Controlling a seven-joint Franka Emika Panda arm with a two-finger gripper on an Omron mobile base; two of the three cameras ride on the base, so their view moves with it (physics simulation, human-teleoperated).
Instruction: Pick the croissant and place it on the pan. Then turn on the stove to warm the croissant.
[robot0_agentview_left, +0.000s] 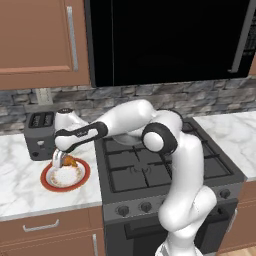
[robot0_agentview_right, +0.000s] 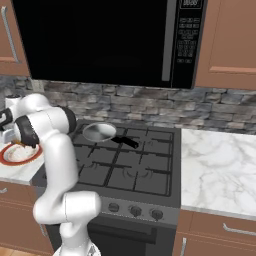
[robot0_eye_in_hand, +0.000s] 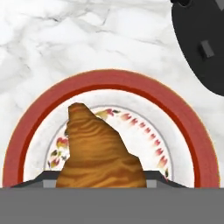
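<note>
1. The pincer (robot0_agentview_left: 59, 159) is seen at left centre of the left base view, lowered onto the red-rimmed plate (robot0_agentview_left: 49, 183) on the marble surface (robot0_agentview_left: 20, 185).
2. The croissant (robot0_eye_in_hand: 99, 151) sits at bottom centre of the hand view, between the pincer's finger tips; the jaws are drawn narrow around it. A grip is judged made. Lift-off from the plate cannot be told.
3. In the left base view the croissant (robot0_agentview_left: 70, 161) is an orange bit just right of the pincer, over the plate.
4. The pan (robot0_agentview_right: 99, 132) is seen at upper left of the stove (robot0_agentview_right: 150, 170) in the right base view, with nothing in it.
5. Judged progress: early. Grasp is done; left are the lift, the carry to the pan, the release, then a knob (robot0_agentview_left: 145, 206) on the stove front to be turned.
6. A toaster (robot0_agentview_left: 39, 132) stands behind the plate.
</note>
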